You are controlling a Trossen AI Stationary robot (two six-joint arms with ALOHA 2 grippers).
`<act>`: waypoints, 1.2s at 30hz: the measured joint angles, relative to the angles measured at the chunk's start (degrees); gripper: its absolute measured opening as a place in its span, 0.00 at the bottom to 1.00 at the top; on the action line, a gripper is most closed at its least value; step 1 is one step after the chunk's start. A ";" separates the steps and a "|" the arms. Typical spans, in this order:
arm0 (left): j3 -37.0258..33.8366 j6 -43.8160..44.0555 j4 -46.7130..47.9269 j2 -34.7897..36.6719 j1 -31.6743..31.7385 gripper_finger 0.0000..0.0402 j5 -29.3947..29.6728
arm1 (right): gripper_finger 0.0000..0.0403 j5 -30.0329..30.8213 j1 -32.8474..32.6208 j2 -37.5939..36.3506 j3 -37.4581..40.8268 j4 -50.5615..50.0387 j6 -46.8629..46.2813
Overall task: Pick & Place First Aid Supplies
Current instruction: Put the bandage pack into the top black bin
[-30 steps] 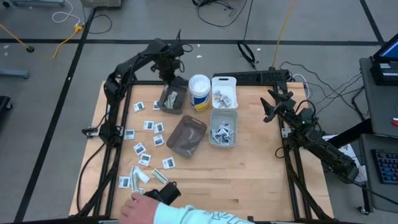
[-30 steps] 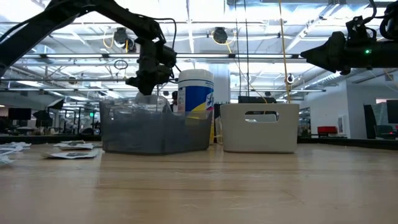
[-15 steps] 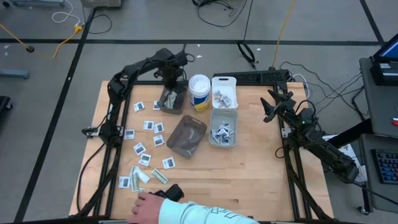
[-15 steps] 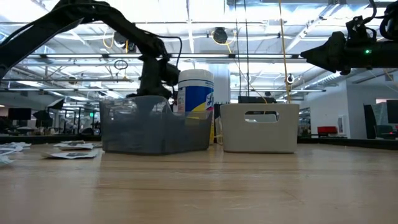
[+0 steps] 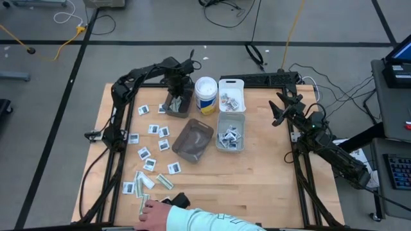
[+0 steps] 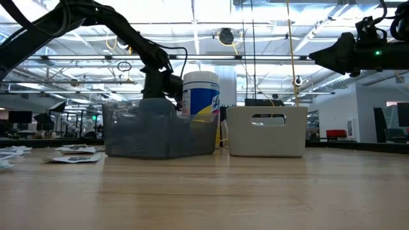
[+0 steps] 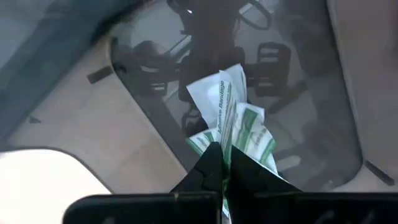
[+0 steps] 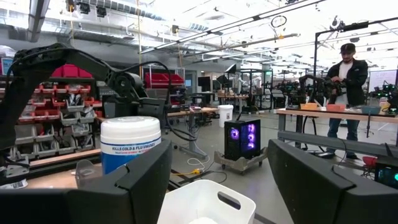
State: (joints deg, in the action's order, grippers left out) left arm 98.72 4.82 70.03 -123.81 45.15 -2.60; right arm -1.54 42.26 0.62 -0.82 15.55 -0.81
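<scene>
A wipes tub (image 5: 205, 95) stood beside the smoky bin (image 5: 178, 102); inside it, the left tool (image 7: 225, 163) stayed clenched on a bandage strip (image 7: 231, 118); the right tool (image 5: 277, 110) waited released.

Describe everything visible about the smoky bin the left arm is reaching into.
The smoky bin is a small rectangular tub of translucent grey plastic, upright on the table's far left-centre, beside the white wipes canister. Pale green-white bandage strips lie inside. The left end effector is lowered into it, shut on those strips.
</scene>
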 joint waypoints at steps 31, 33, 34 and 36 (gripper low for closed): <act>0.02 3.51 2.44 7.97 0.20 0.57 -3.26 | 0.65 0.00 0.00 0.00 0.00 0.00 0.01; 0.04 4.45 3.19 9.19 0.17 0.57 -3.66 | 0.65 -0.02 0.00 0.00 0.02 0.00 0.01; 0.04 4.73 3.66 9.67 0.20 0.57 -3.88 | 0.65 0.00 0.00 -0.02 0.00 0.00 0.01; 0.04 5.33 4.39 10.71 0.20 0.57 -4.03 | 0.65 -0.01 0.00 -0.01 0.01 0.00 0.01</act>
State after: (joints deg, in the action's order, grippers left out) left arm 98.76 10.15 74.42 -113.10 45.34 -6.63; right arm -1.55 42.27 0.62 -0.81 15.55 -0.81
